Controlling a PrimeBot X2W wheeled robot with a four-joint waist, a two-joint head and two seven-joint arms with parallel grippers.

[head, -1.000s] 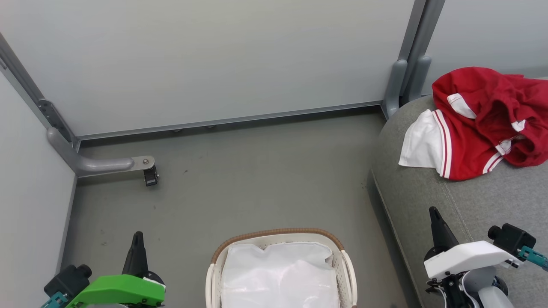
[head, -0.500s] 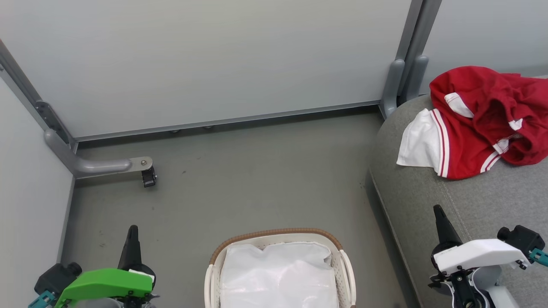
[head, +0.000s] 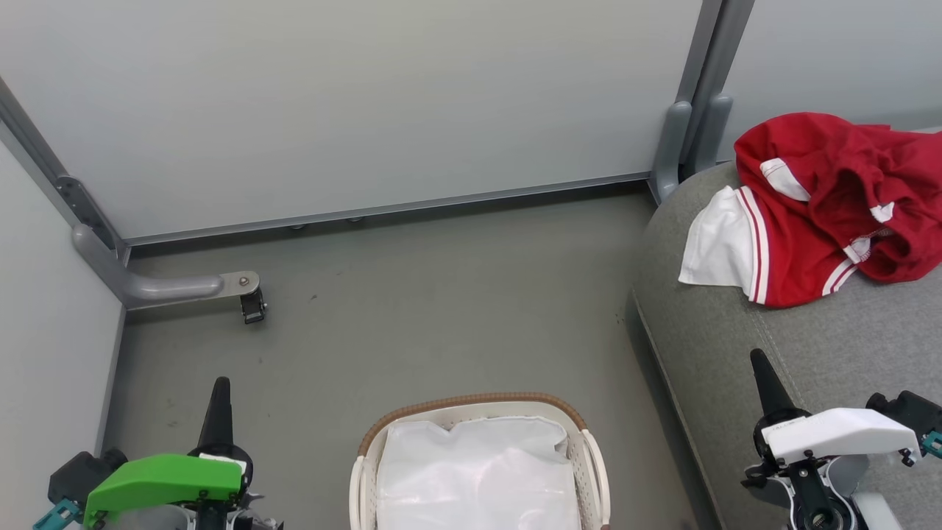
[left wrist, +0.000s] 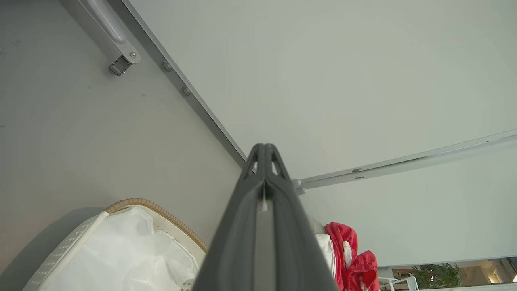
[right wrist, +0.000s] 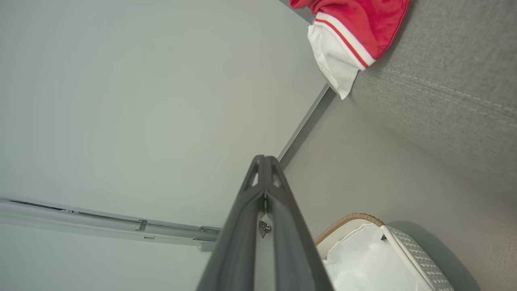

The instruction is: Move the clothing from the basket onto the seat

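Observation:
The red clothing (head: 824,210) with its white panel and stripe trim lies crumpled on the grey seat (head: 795,353) at the right; it shows too in the left wrist view (left wrist: 355,262) and the right wrist view (right wrist: 355,24). The white basket (head: 478,412) with a brown woven rim stands on the floor at bottom centre, holding just its white liner (head: 478,471). My left gripper (head: 221,390) is shut and empty at lower left, left of the basket. My right gripper (head: 762,368) is shut and empty over the seat's front part, below the clothing.
Pale partition walls with grey metal rails close the back and left. A grey bracket foot with a small caster (head: 254,305) juts onto the floor at left. A grey post (head: 688,140) stands by the seat's rounded corner. Bare grey floor (head: 441,294) lies beyond the basket.
Both grippers have moved outward towards the head view's sides. The clothing, basket and seat keep their places; the whole picture shifted slightly.

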